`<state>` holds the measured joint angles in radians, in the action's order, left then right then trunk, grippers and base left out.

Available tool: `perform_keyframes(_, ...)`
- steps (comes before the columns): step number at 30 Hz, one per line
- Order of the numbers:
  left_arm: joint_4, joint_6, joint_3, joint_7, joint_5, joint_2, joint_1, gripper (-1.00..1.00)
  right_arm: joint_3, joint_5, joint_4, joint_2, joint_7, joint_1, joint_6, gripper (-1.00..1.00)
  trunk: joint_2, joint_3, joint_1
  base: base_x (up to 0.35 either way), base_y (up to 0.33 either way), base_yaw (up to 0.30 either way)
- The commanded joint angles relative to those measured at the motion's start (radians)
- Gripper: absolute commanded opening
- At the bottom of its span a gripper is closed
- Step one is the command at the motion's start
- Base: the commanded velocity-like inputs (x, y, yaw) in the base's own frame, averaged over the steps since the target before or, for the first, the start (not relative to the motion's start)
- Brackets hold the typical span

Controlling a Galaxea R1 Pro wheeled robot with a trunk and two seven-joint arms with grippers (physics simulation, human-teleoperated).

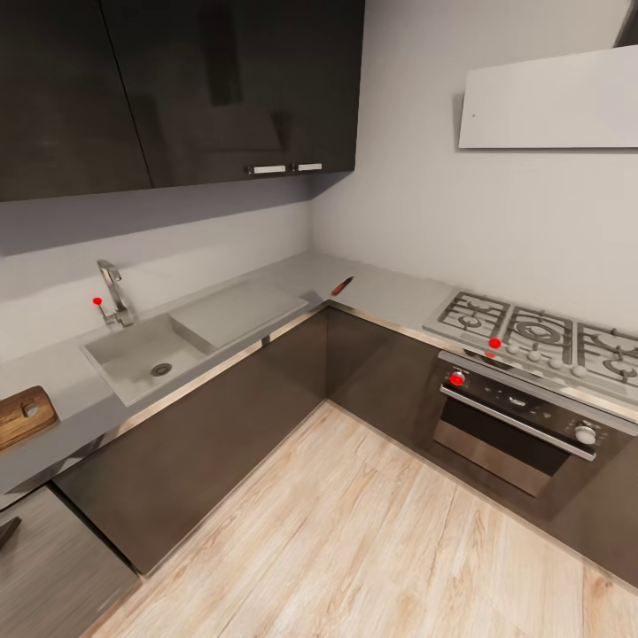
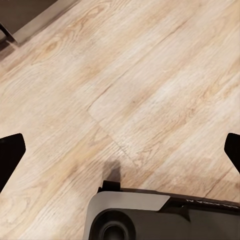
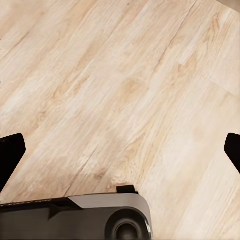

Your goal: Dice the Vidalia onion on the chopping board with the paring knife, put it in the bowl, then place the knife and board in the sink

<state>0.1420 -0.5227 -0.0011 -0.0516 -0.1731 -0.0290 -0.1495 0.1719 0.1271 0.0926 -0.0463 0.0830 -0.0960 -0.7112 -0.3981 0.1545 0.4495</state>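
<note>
The grey steel sink [image 1: 133,359] lies in the left run of the grey L-shaped countertop [image 1: 292,270], with its drainboard [image 1: 237,310] to the right and a chrome tap [image 1: 112,292] with a red knob behind the basin. I see no onion in the basin. One end of the brown chopping board [image 1: 22,415] shows at the far left edge. The paring knife [image 1: 342,285] lies on the worktop near the inner corner. The bowl is out of view. My left gripper [image 2: 120,150] and right gripper [image 3: 120,150] both hang open over the wooden floor, holding nothing.
A gas hob [image 1: 540,332] and an oven [image 1: 523,425] with red knobs take up the right run. Dark wall cabinets [image 1: 177,84] hang above the sink and a white hood [image 1: 549,97] above the hob. Light wooden floor [image 1: 354,540] spreads between me and the cabinets.
</note>
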Motion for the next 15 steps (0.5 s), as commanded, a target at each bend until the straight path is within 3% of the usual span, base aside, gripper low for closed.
perform_keyframes(1, -0.001, -0.003, 0.000, -0.006, -0.008, 0.000, -0.001, 1.00, 0.005, 0.010, -0.001, -0.001, 0.007, -0.001, -0.002, 1.00, -0.002, 0.002, 0.001, 0.000, 0.000, 0.000)
perform_keyframes(12, 0.001, -0.005, 0.000, -0.007, -0.009, -0.002, -0.001, 1.00, 0.005, 0.011, -0.001, 0.004, 0.008, -0.002, -0.002, 1.00, -0.002, 0.002, 0.001, 0.000, 0.000, 0.000)
perform_keyframes(15, 0.006, -0.008, 0.000, -0.007, -0.010, -0.013, -0.001, 1.00, 0.005, 0.011, -0.001, 0.001, 0.008, -0.001, -0.002, 1.00, -0.002, 0.002, 0.001, 0.000, 0.000, 0.000)
